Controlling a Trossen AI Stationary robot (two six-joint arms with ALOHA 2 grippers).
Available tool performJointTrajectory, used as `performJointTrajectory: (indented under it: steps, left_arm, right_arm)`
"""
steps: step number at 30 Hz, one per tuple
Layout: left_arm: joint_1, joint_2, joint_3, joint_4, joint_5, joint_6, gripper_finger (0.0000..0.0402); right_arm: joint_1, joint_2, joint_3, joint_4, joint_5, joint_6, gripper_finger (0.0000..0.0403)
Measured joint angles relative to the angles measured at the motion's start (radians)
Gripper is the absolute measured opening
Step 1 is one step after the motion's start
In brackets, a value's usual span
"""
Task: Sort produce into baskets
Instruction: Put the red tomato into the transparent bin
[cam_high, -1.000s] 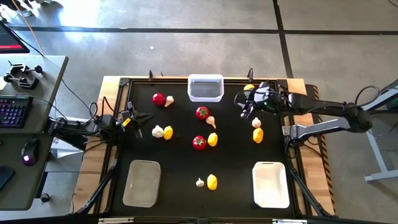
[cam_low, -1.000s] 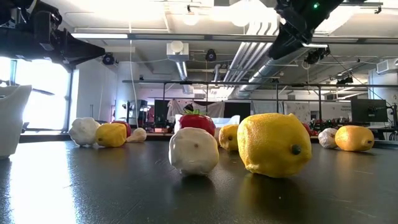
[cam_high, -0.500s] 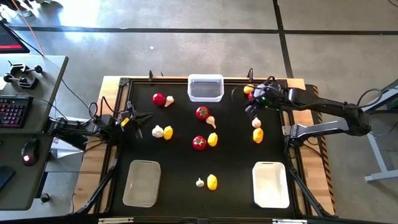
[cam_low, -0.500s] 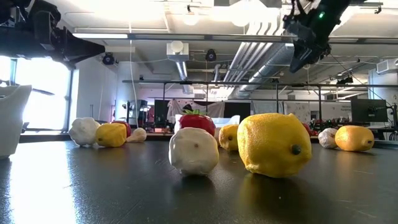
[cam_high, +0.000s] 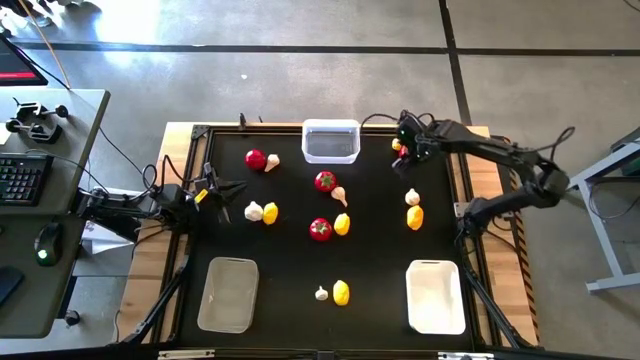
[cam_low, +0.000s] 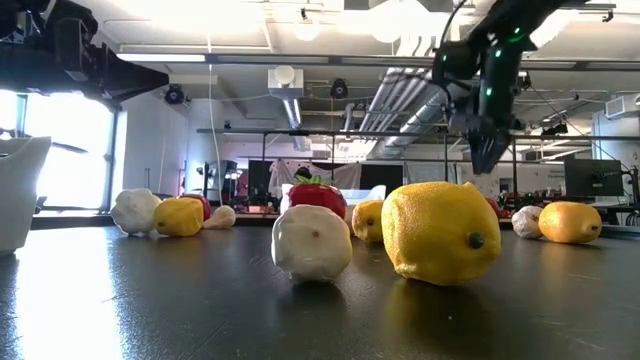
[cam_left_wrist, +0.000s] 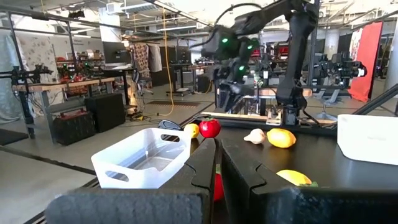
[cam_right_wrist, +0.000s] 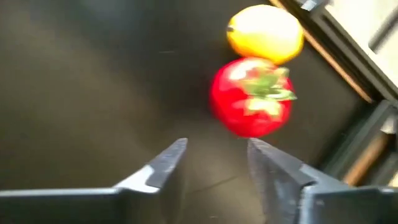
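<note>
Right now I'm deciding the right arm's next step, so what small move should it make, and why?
Probably ease the right gripper forward and down until its open fingers straddle the tomato. In its wrist view the tomato lies just ahead of the fingertips, not yet between them, with a lemon touching it behind. Nothing is held yet. The left gripper waits shut at the table's left edge.
</note>
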Motion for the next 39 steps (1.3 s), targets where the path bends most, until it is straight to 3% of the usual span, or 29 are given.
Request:
performJointTrajectory:
  steps: [7, 12, 20, 23, 31, 39]
  left_arm:
    - [0.0, 0.0, 0.0, 0.0, 0.0, 0.002, 0.001]
    - [0.0, 0.0, 0.0, 0.0, 0.0, 0.001, 0.001]
    - [0.0, 0.0, 0.0, 0.0, 0.0, 0.002, 0.001]
    - [0.0, 0.0, 0.0, 0.0, 0.0, -0.002, 0.001]
    - [0.0, 0.0, 0.0, 0.0, 0.0, -0.023, 0.001]
    - [0.0, 0.0, 0.0, -0.001, 0.0, 0.0, 0.001]
  right_arm:
    - [-0.065, 0.082, 0.014, 0.046, -0.011, 0.013, 0.0299]
    - [-0.115, 0.124, 0.015, 0.103, -0.023, -0.035, 0.0337]
    - [-0.225, 0.187, 0.015, 0.116, -0.034, -0.111, 0.0342]
    - [-0.253, 0.219, 0.015, 0.133, -0.087, -0.143, 0.0342]
    - [-0.278, 0.252, 0.015, 0.126, -0.117, -0.19, 0.0341]
    - [-0.253, 0.252, 0.016, 0.119, -0.115, -0.183, 0.0289]
